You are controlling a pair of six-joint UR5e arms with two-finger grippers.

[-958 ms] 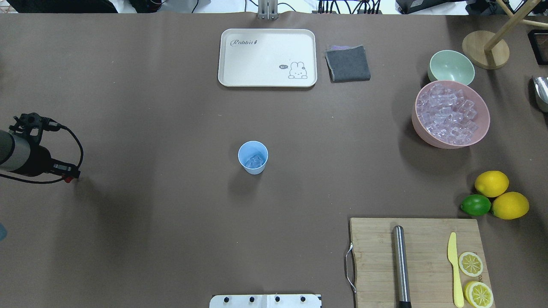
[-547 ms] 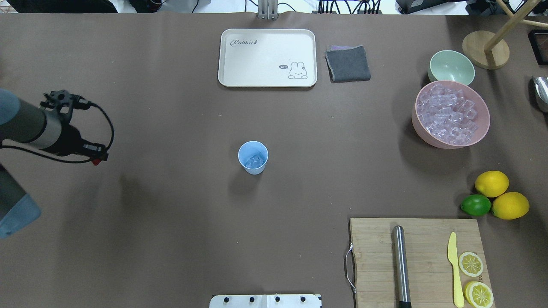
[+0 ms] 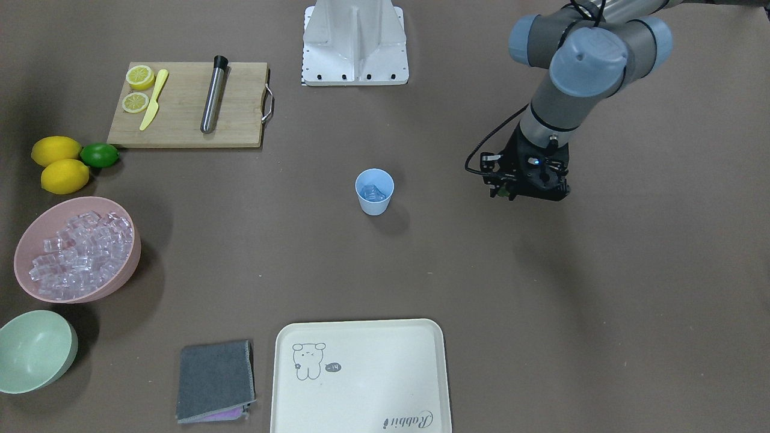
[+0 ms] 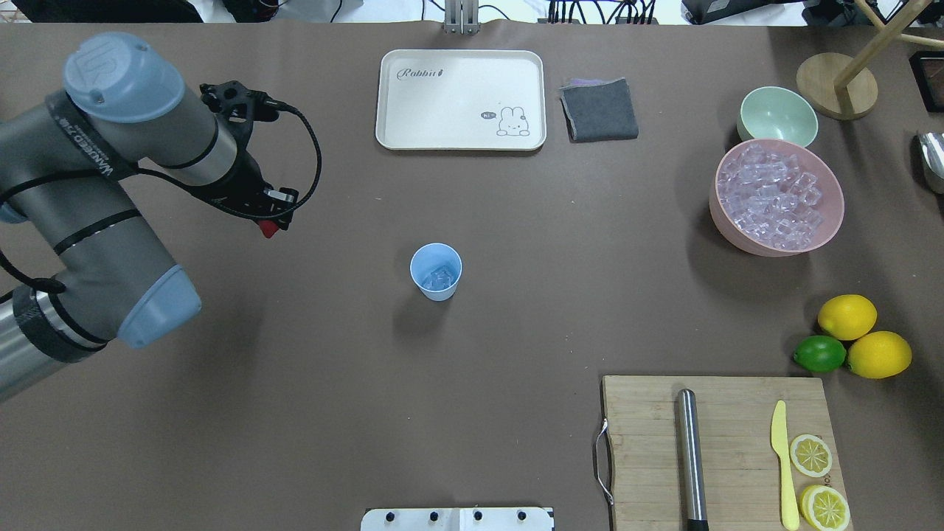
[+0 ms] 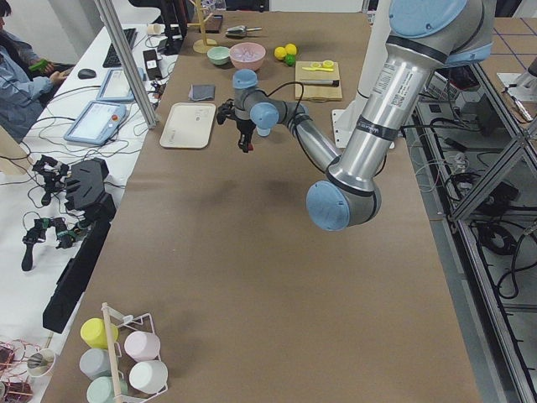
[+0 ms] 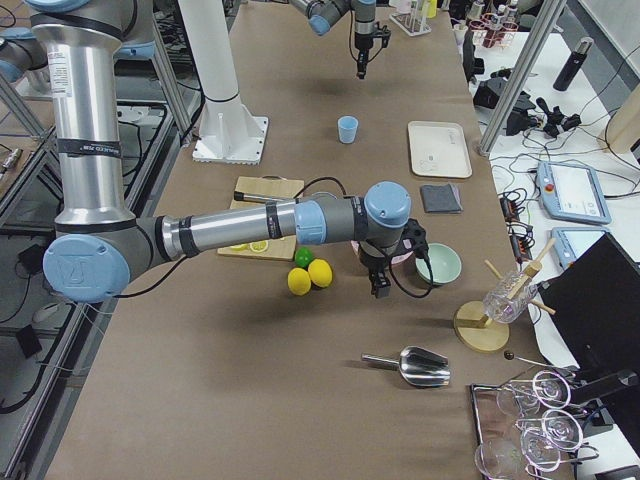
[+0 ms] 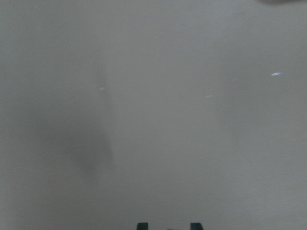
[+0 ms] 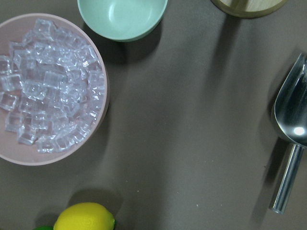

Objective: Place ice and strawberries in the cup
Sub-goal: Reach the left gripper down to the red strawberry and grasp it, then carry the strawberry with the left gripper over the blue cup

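One cup: the light blue cup point(image 4: 436, 271) stands upright in the middle of the overhead frame, with nothing touching it.
Ice: some ice point(image 4: 441, 278) already lies in the bottom of the cup; the large heap is in the pink bowl point(image 4: 721, 217) at the right edge.
Strawberry: a small red thing sits at the tips of the left gripper point(image 4: 270, 223); I judge it to be the strawberry point(image 4: 268, 230), though its green cap is too small to see.
Left gripper: it points down, up and left of the cup and well apart from it. The fingers are closed to a narrow gap on the red thing.
Right gripper: the right gripper point(image 6: 381, 287) hangs near the pink bowl, its camera looking down on the bowl and the metal scoop point(image 8: 292, 124). I cannot tell how far open it is.
Step in hand: carrying the berry to the cup. It is better to centre the tips over the rim, go down close, and only then open. The cup looks light, so a touch on the rim may tip it.
Surface: the table point(image 4: 516, 346) has a flat, matte brown cover. The tray point(image 4: 413, 96) lies at top centre.
Room: desks with tablets and a seated person point(image 5: 17, 88) are at the upper left of the left side view.
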